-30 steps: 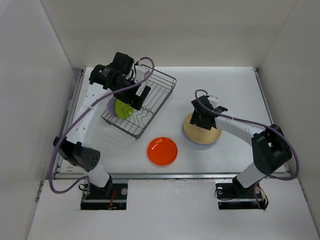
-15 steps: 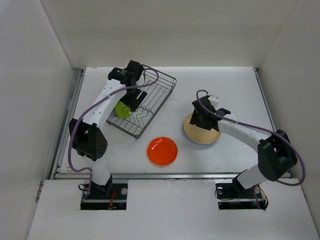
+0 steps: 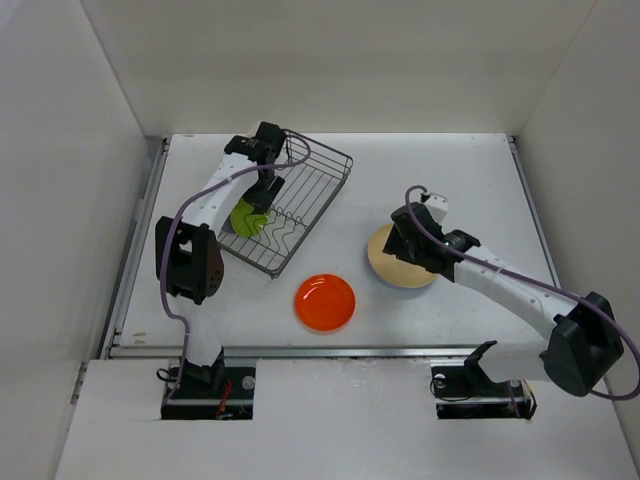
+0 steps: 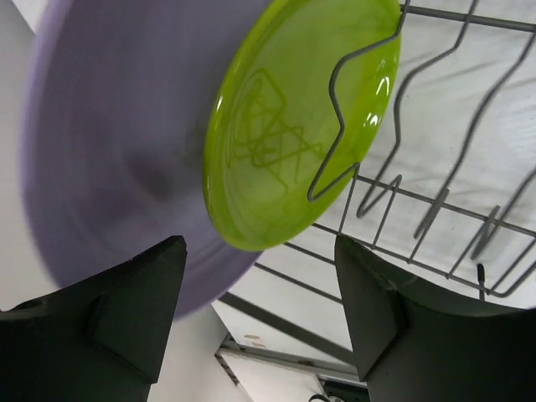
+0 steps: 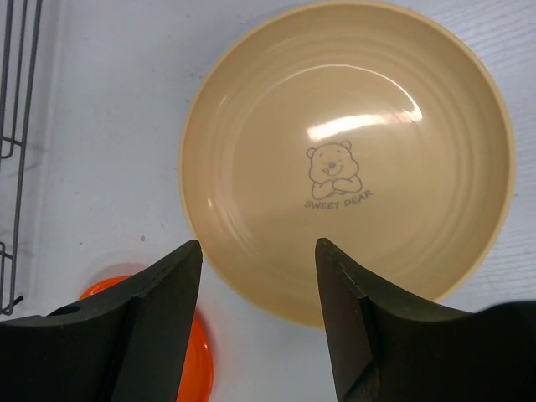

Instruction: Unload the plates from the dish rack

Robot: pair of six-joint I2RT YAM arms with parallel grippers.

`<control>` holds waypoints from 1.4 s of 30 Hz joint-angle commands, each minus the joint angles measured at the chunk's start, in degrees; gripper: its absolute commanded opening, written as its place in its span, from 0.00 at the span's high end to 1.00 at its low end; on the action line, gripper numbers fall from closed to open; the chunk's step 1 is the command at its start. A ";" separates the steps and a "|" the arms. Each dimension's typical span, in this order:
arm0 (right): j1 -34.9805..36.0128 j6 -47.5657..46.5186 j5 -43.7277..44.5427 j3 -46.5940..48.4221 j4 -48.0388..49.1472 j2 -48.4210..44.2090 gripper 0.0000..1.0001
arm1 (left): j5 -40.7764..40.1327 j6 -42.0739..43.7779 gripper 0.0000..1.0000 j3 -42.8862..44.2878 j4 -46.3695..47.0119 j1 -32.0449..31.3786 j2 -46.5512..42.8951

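Note:
The dish rack (image 3: pixel 335 162) stands at the back left, and in it a lime green plate (image 3: pixel 245 216) stands on edge. My left gripper (image 3: pixel 258 200) reaches down into the rack right beside that plate. In the left wrist view the green plate (image 4: pixel 293 126) leans against a lavender plate (image 4: pixel 109 159), and my open left gripper (image 4: pixel 260 293) has its tips level with their lower edges, touching neither. A tan plate (image 3: pixel 400 265) and a red-orange plate (image 3: pixel 325 301) lie flat on the table. My right gripper (image 3: pixel 405 250) hovers open over the tan plate (image 5: pixel 343 159), holding nothing.
Rack wires (image 4: pixel 435 209) run close to my left gripper's right finger (image 4: pixel 385 310). The rack's edge (image 5: pixel 17 126) and the red-orange plate (image 5: pixel 188 368) show at the left of the right wrist view. White walls enclose the table on three sides.
The left arm has swung round and brought its gripper down at the green plate, with its jaws narrowed. The right gripper has risen a little over the tan plate.

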 commanded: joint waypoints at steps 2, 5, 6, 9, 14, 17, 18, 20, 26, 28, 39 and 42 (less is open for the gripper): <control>1.00 1.43 1.03 -1.70 -1.29 -3.02 0.38 | 4.10 -0.82 0.33 3.95 -2.37 2.44 4.23; 1.52 1.95 1.54 -1.70 -1.91 -3.64 0.38 | 6.57 -0.83 0.42 4.49 -2.99 3.85 5.38; 1.52 1.95 1.55 -1.70 -2.43 -3.64 0.38 | 7.45 -0.83 0.47 4.49 -2.99 3.86 5.38; 1.52 1.95 1.55 -1.70 -2.43 -4.16 0.38 | 10.26 -1.88 0.74 5.72 -4.13 5.17 5.91; 2.05 2.48 1.55 -1.70 -3.75 -4.16 0.38 | 10.80 -2.41 1.00 6.77 -5.28 5.18 4.33; 2.58 2.48 1.03 -1.17 -3.75 -4.69 0.38 | 12.03 -2.93 1.00 9.84 -7.91 5.18 2.22; 3.10 2.48 1.02 -1.17 -3.75 -4.69 0.38 | 12.81 -2.94 1.00 10.72 -8.52 5.18 0.91; 3.72 2.48 1.55 0.14 -5.24 -5.21 0.38 | 13.35 -2.94 1.00 13.35 -10.19 4.65 -0.50; 5.47 3.10 2.16 2.69 -7.71 -7.06 0.38 | 14.75 -0.65 1.00 22.94 -15.56 1.84 -5.25; 5.48 2.49 0.59 2.69 -7.71 -9.34 0.38 | 14.14 0.23 1.00 24.09 -15.56 1.22 -5.87; 5.48 3.62 -1.88 -2.14 -8.49 -18.84 0.37 | 15.27 1.54 1.00 23.83 -16.09 0.69 -13.15; 5.48 4.15 -1.88 -2.76 -9.03 -20.42 0.37 | 17.82 1.54 1.00 23.83 -16.70 0.69 -14.83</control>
